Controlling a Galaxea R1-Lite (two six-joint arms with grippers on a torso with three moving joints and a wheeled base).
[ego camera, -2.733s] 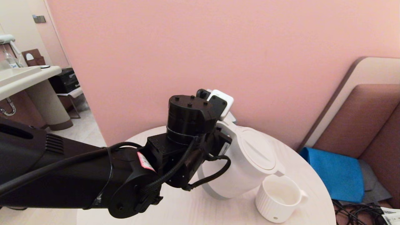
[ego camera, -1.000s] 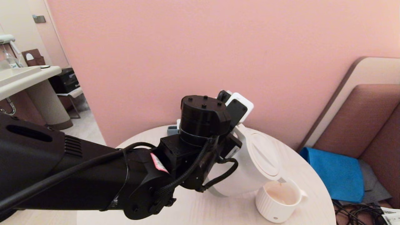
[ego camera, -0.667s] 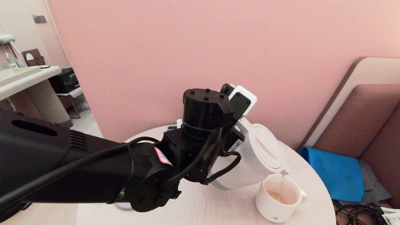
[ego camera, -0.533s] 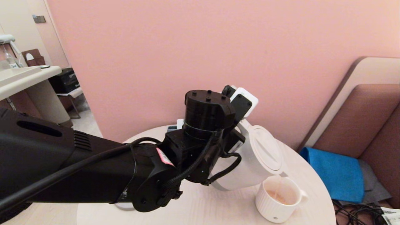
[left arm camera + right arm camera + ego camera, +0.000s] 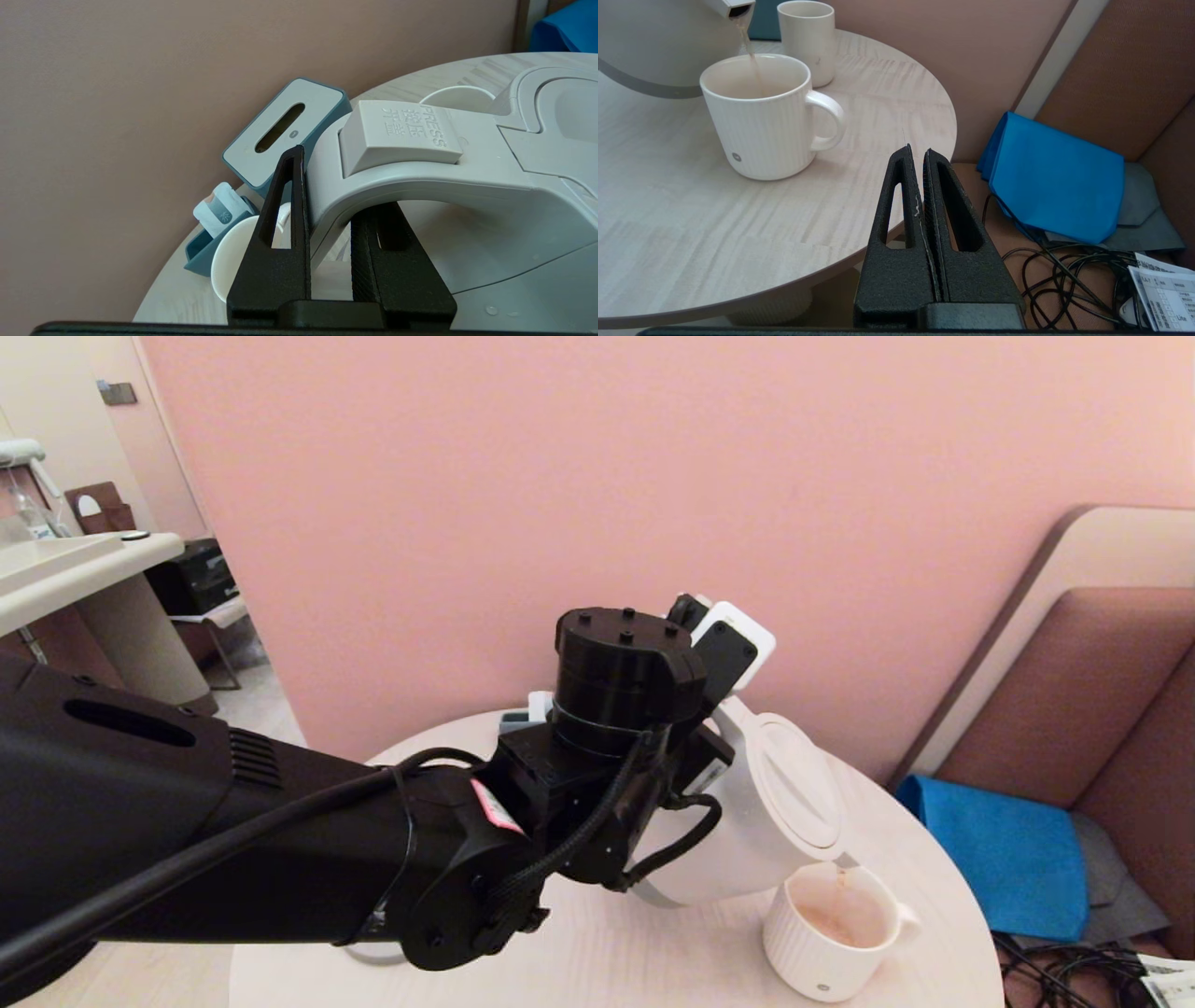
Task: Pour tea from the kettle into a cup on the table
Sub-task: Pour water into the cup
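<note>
The white kettle (image 5: pixel 775 803) hangs tilted over the table (image 5: pixel 653 952), spout down above the wide ribbed cup (image 5: pixel 831 933). My left gripper (image 5: pixel 331 196) is shut on the kettle's loop handle (image 5: pixel 420 177), one finger on each side. A thin stream of tea (image 5: pixel 749 51) falls from the spout into the cup (image 5: pixel 761 121). Light reddish-brown tea (image 5: pixel 840 919) fills part of the cup. My right gripper (image 5: pixel 917 151) is shut and empty, well above the table near its right edge.
A slim white cup (image 5: pixel 805 39) stands behind the ribbed cup. Another white mug (image 5: pixel 233 261) and a blue-grey tissue box (image 5: pixel 285 130) sit at the table's back by the wall. A blue cloth (image 5: pixel 1004 854) and loose cables (image 5: pixel 1064 280) lie on the bench to the right.
The left arm has lifted and tipped the kettle further towards the cup. The cup was empty 2.7 s ago and now holds tea, with a stream still falling.
</note>
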